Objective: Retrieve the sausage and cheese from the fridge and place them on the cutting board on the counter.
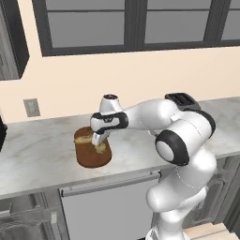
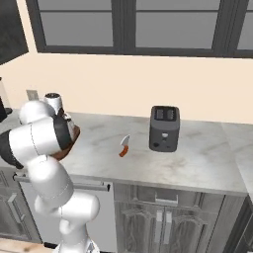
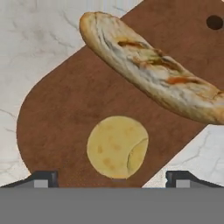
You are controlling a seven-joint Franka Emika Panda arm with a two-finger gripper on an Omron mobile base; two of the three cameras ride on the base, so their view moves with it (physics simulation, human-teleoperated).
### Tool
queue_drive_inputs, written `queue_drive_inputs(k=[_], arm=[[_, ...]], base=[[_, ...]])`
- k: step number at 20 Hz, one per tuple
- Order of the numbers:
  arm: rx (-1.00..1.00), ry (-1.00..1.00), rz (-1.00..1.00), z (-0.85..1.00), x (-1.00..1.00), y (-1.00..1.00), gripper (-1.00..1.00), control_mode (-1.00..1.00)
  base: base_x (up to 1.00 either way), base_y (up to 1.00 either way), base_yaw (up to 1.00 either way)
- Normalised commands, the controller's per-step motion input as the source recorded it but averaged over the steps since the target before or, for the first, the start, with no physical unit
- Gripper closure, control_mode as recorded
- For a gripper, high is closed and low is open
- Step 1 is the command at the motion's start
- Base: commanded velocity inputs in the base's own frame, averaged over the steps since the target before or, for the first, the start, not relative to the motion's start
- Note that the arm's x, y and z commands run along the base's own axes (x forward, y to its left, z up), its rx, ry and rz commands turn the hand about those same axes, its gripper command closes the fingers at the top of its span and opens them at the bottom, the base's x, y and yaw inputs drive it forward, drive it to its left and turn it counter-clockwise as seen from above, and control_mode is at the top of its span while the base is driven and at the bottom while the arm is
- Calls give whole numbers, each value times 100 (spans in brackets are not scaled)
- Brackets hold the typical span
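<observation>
The counter (image 1: 42, 154) is a white-grey marbled stone slab over grey cabinets, backed by a peach wall with dark-framed windows above and a wall outlet (image 1: 32, 107) up and left of the cutting board (image 1: 89, 157). The board is the landmark: a dark reddish-brown wooden piece with rounded ends and a small hole near one end, flat on the stone.

On the board lies a long tan sausage with a mottled, browned skin — in the hand view its long axis runs diagonally from upper left to lower right, across the board's width. Just beside it, nearer the board's rounded end, sits the cheese (image 3: 117, 146): a pale yellow round disc with faint holes and a notch cut in one edge, flat on the wood and apart from the sausage.

The gripper (image 3: 111, 178) hangs directly above the cheese, jaws spread wide with a dark tip on either side, gripping nothing.

Well to the right of the board, a small knife with an orange handle (image 2: 124, 147) lies on the stone, and further right stands a dark boxy toaster (image 2: 164, 128).
</observation>
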Motion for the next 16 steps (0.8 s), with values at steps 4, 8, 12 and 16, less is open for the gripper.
queue_drive_inputs(k=[4, 8, 12, 16], arm=[[11, 14, -34, 84, -83, -84, -100, -100], [0, 12, -45, 100, -33, -90, -100, -100], [-6, -2, -37, 100, -42, -51, -100, -100], [-1, -1, -31, 100, -53, -26, -100, -100]], base=[[0, 0, 0], [0, 0, 0], [0, 0, 0], [0, 0, 0]])
